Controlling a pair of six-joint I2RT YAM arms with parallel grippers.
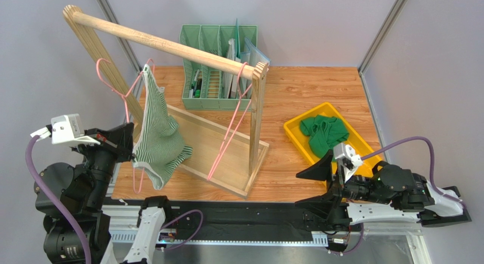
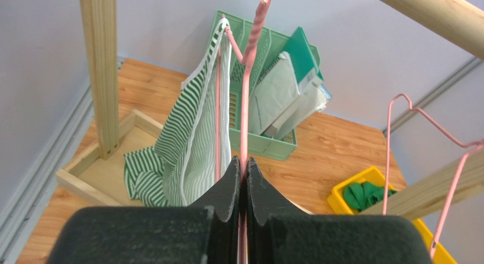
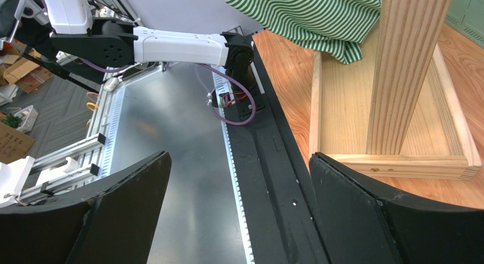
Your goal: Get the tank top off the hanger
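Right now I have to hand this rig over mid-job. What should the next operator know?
Left gripper: shut on the pink hanger, holding it tilted in front of the wooden rack.
Right gripper: open and empty, raised near the rack's base at the table's near edge.
Tank top: still on that hanger, with one strap over its upper tip and the body draped beside the left gripper.
Elsewhere: a second hanger hangs bare on the rod; a green cloth lies in the yellow tray.
Done: hanger gripped.
Left: pull the top off, probably with the right gripper.
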